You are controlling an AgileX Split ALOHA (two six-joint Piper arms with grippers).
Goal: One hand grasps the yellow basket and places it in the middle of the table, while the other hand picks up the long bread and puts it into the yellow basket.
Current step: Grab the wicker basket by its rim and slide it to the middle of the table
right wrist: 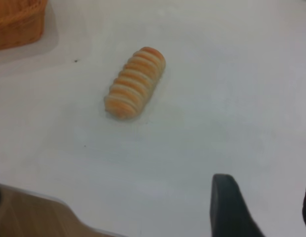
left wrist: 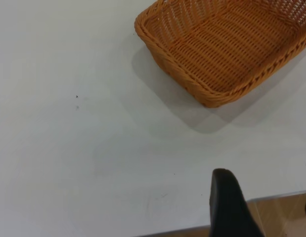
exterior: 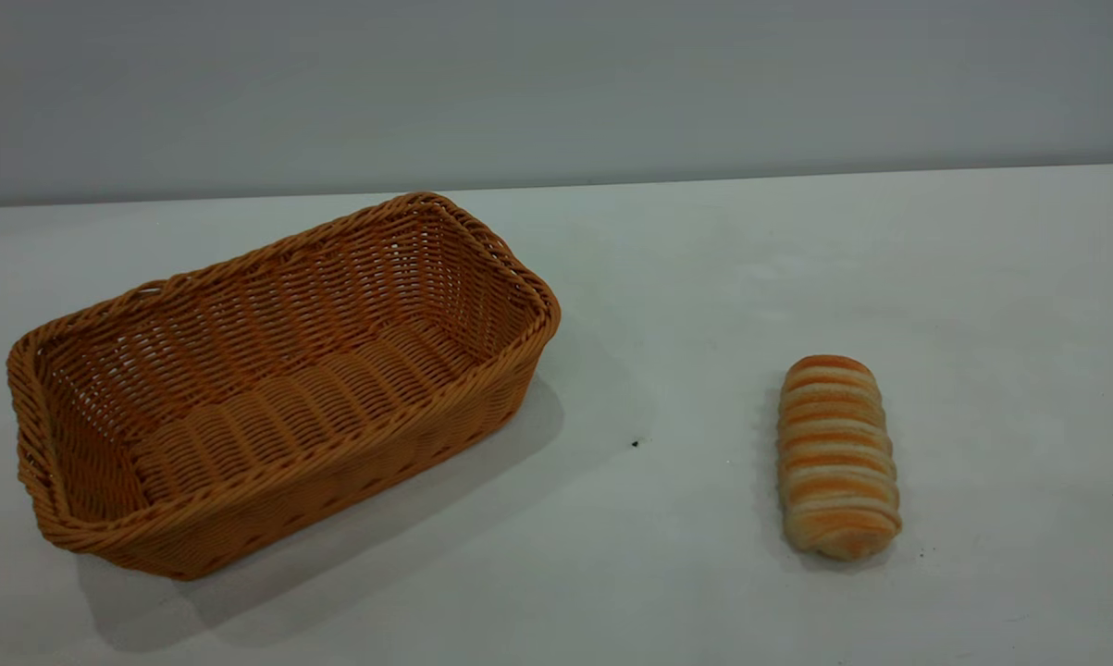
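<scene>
The yellow basket [exterior: 278, 388] is a large orange-tan wicker basket. It stands empty on the left of the white table [exterior: 704, 277], turned at an angle. The long bread [exterior: 836, 455] lies on the right of the table, pale with orange-brown stripes. No arm shows in the exterior view. In the left wrist view my left gripper [left wrist: 265, 180] is open and empty above the table's edge, well away from the basket [left wrist: 227, 44]. In the right wrist view my right gripper [right wrist: 265, 181] is open and empty above bare table, apart from the bread [right wrist: 135, 83].
A small dark speck [exterior: 636, 444] lies on the table between basket and bread. The table edge and a brown floor [left wrist: 276, 217] show below the left gripper. A corner of the basket [right wrist: 17, 22] shows in the right wrist view.
</scene>
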